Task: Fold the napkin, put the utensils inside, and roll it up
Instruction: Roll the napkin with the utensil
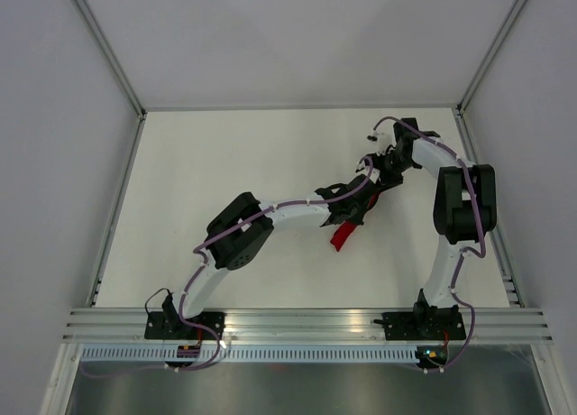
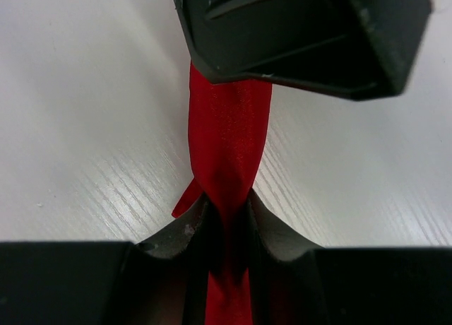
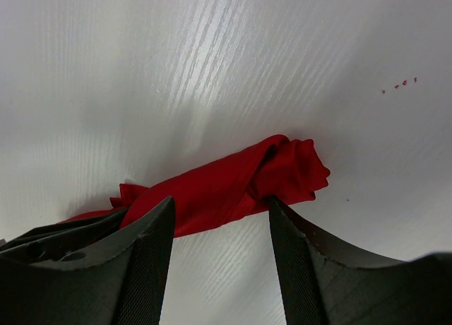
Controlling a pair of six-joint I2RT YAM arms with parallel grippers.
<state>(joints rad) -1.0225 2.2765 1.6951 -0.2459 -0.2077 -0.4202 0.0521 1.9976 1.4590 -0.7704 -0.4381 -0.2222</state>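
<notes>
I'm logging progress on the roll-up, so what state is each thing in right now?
napkin: rolled into a narrow, twisted bundle, pinched near its middle; no utensils show.
left gripper: shut on the napkin.
right gripper: open, fingers spread apart close to the napkin, not pinching it.

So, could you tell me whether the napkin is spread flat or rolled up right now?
Rolled up: the napkin is a narrow, twisted red bundle, not a flat square, and the left gripper is pinching it.
</notes>
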